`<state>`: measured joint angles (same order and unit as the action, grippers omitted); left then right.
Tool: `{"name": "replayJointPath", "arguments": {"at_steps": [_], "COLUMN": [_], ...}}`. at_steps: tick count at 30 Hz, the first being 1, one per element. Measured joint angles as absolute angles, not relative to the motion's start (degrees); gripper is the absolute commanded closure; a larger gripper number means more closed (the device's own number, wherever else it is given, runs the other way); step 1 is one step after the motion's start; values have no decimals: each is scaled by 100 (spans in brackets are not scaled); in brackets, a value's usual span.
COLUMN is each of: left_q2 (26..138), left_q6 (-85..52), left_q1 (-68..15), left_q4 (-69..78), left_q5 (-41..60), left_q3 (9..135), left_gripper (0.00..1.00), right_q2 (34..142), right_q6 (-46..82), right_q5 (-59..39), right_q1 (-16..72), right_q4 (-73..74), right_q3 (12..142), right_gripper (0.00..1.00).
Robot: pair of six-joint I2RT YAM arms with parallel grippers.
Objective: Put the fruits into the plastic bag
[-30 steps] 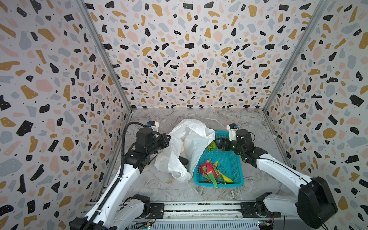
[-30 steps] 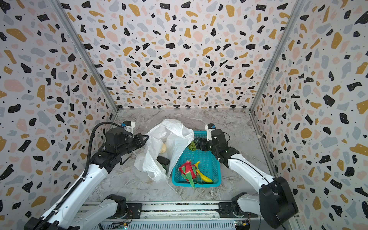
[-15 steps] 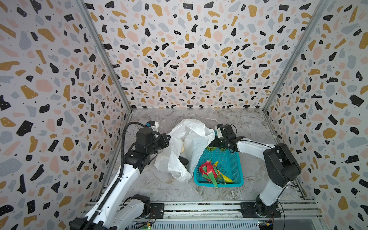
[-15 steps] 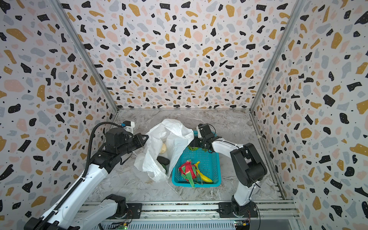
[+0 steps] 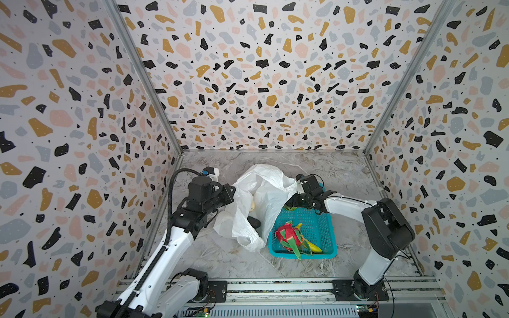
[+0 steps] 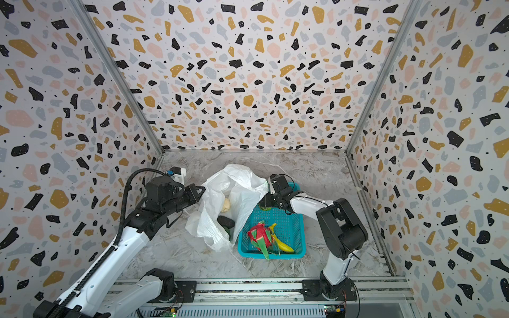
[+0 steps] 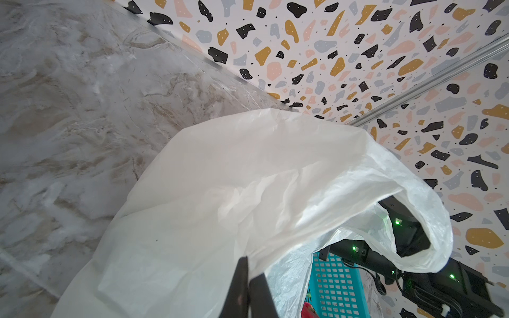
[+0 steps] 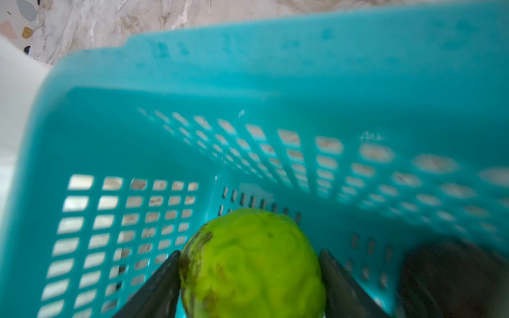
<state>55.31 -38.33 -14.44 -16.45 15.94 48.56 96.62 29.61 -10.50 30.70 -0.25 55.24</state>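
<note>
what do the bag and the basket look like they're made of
Bag: probably thin white plastic film, matte; it crinkles and light shows through it.
Basket: rigid moulded teal plastic, smooth with a slight sheen, its walls pierced by rows of slots.

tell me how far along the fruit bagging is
Done: a pale fruit and a dark fruit lie inside the plastic bag, whose edge the left pincer pinches. In hand: the right pincer grips the green bumpy fruit, low in the teal basket. Left: that fruit, a dark one beside it, the dragon fruit and the banana.
</note>
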Motion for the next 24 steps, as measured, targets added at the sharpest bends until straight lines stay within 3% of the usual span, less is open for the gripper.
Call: {"name": "replayJointPath", "arguments": {"at_steps": [9, 13, 18, 24], "left_q2": [5531, 5531, 5531, 5531], "left_q6": [-3835, -3835, -3835, -3837], "left_q1": [-1444, -1444, -1444, -1444], "left_q4": [-1645, -1640, -1640, -1640], "left_q5": [1597, 1597, 1597, 1599], "left_q3": [4827, 4825, 4825, 4825], "left_gripper": [100, 100, 100, 100], "right_q2": [7113, 6447, 6383, 7592], "right_q6": [2810, 2401, 1918, 1743], "right_q5": [-193, 115, -64, -725], "right_q1": [3194, 3732, 4591, 5306], "right_q4": [-126, 45, 338, 213], "right_q3": [5299, 5660, 6025, 6458], "right_gripper": [49, 49, 49, 49]}}
